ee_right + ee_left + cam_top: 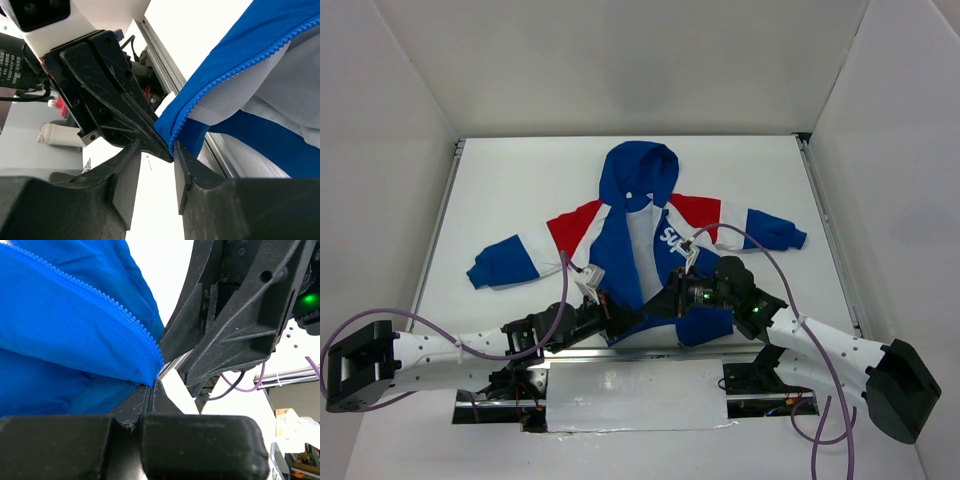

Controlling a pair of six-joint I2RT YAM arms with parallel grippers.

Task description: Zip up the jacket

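The jacket [616, 250] lies flat on the white table, hood [638, 170] away from me, its front open and the white lining showing. My left gripper [618, 318] sits at the bottom hem. In the left wrist view that gripper [151, 385] is shut on the lower corner of the jacket's blue panel, right where its zipper teeth [115, 310] end. My right gripper [667, 298] faces it from the right. In the right wrist view the right gripper [157, 145] is open; the left gripper's fingers [120, 95] reach into the gap, with the zipper edge [235, 67] against its right finger.
A silver sheet [635, 395] covers the near edge between the two arm bases. Metal rails [438, 230] run along the table's sides, and white walls close it in. Purple cables [760, 250] loop over the arms. The sleeves [500, 262] spread out left and right.
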